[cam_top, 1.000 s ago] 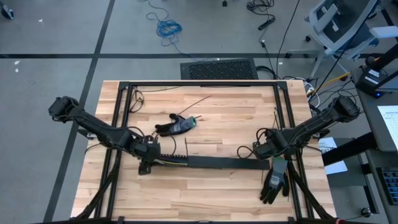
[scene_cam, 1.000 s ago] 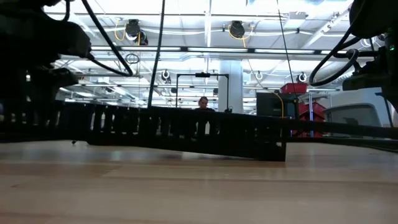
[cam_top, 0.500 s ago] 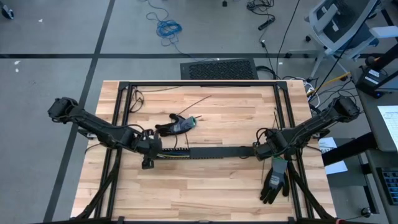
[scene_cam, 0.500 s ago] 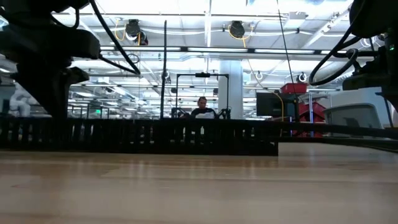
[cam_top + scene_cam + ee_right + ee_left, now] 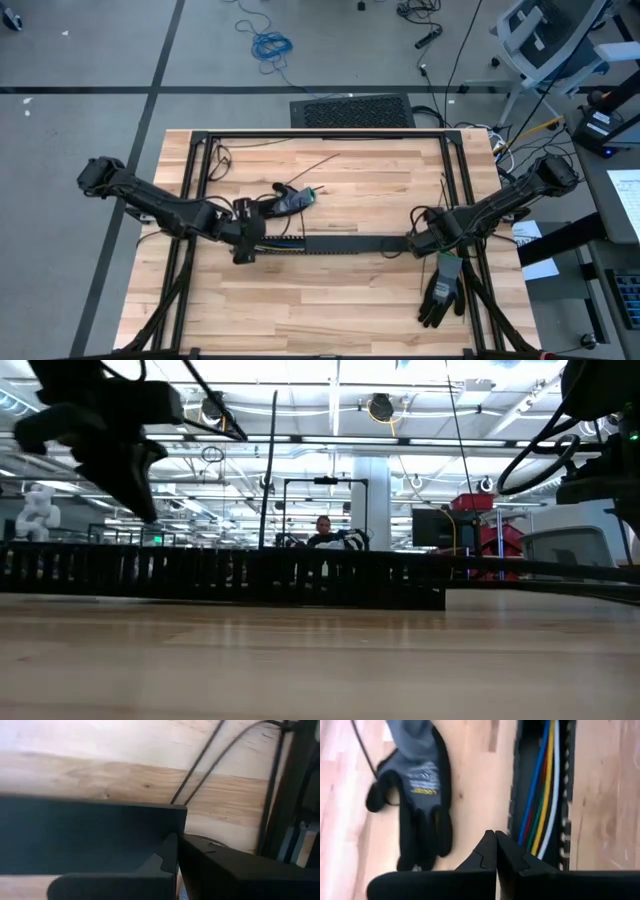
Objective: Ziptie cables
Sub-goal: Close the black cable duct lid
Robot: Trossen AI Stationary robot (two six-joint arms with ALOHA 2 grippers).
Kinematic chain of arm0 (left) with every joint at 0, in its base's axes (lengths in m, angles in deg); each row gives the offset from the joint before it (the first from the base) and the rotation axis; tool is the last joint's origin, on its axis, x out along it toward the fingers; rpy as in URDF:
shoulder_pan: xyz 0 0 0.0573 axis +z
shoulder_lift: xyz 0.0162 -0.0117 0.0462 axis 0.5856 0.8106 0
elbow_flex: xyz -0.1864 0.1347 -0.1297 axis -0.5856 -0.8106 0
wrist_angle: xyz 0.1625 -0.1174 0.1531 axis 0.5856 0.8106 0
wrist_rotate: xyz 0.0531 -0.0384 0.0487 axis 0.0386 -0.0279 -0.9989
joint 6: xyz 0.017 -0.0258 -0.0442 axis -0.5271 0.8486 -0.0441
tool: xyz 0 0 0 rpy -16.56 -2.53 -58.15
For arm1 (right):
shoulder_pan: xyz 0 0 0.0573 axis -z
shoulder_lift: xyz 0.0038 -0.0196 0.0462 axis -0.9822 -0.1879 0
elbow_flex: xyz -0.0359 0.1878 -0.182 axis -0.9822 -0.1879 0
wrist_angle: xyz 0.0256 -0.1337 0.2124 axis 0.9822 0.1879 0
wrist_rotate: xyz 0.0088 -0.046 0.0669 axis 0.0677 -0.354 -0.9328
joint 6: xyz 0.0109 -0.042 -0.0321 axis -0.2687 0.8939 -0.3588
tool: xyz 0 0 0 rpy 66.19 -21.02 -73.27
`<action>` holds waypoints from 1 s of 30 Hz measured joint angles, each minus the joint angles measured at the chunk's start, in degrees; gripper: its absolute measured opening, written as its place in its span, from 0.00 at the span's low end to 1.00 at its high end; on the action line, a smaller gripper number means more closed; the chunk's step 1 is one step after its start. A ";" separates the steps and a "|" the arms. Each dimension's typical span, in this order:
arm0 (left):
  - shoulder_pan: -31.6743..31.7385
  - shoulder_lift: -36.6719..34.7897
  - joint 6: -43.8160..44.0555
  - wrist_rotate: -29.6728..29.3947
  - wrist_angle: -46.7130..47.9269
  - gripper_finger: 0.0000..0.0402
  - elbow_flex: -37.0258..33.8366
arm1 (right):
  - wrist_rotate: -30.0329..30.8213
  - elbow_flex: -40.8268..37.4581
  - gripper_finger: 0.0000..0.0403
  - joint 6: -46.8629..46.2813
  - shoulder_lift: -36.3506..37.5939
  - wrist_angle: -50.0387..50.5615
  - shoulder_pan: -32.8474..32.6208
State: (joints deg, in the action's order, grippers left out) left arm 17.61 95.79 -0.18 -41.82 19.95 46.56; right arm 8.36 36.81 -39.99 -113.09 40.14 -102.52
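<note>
Left gripper [image 5: 243, 243] sat clenched on nothing, fingertips together, just above the left end of the black slotted duct [image 5: 340, 245], which ran across the middle of the desk [image 5: 330, 300]. The cables [image 5: 542, 795] lay inside the duct's channel, blue, red, yellow, green and white side by side, loose and apparently not yet tied. My read: the step was getting a tie around that bundle, so the left claw would need to reopen, come down square over the channel and gather the wires without snagging the slotted wall. Just toward the far edge from it lay a grey-and-black work glove [image 5: 417, 795], apart from the duct, fine to ignore. Right gripper [image 5: 420, 243] was also clenched, at the duct's right end and seemingly steadying the end wall; whether it actually pinched it I couldn't tell. A second glove [image 5: 440, 290] lay near the desk's near right corner. Surface was pale butcher-block wood inside a black frame [image 5: 320, 135]. Beyond: grey floor, a coiled blue cable [image 5: 270, 45], an office chair [image 5: 555, 40]; the low view showed a workshop hall with a person [image 5: 322, 532] far behind.
</note>
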 joint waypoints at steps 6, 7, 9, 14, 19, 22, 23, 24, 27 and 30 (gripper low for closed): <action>1.87 0.00 1.10 -0.10 0.18 0.00 1.40 | -1.56 0.00 0.01 3.47 0.00 -0.11 0.00; 2.05 0.00 1.64 -0.18 0.07 0.00 1.54 | -1.60 0.00 0.02 3.53 0.00 -0.07 0.00; 2.43 0.00 1.77 -0.24 0.12 0.00 1.68 | -1.78 0.00 0.06 4.30 0.00 -0.05 0.00; 3.41 0.00 1.70 -0.38 0.22 0.00 1.68 | -4.55 0.28 0.23 8.16 0.00 0.10 0.00; 4.33 0.00 -0.72 -0.52 0.65 0.00 1.68 | -5.79 4.32 0.38 11.74 0.00 5.21 0.00; 5.22 0.00 -2.88 -0.51 0.67 0.00 1.68 | -3.68 9.39 0.42 13.53 0.00 13.45 0.00; 5.59 0.00 -3.35 -0.50 0.66 0.00 1.68 | -2.45 11.52 0.43 14.24 0.00 16.67 0.00; 5.90 0.00 -3.93 -0.50 0.66 0.00 1.68 | -1.31 13.71 0.44 14.92 0.00 19.14 -0.01; 6.86 0.00 -6.33 -0.38 0.25 0.00 1.68 | 5.75 20.43 0.45 17.34 0.02 22.03 -0.02; 8.12 0.19 -13.29 1.87 -1.73 0.00 1.68 | 16.44 25.67 0.46 27.35 -0.07 12.90 0.11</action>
State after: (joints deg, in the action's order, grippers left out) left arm 25.73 95.99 -13.47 -39.94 18.21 48.24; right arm 24.80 62.48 -12.64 -113.16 53.04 -102.42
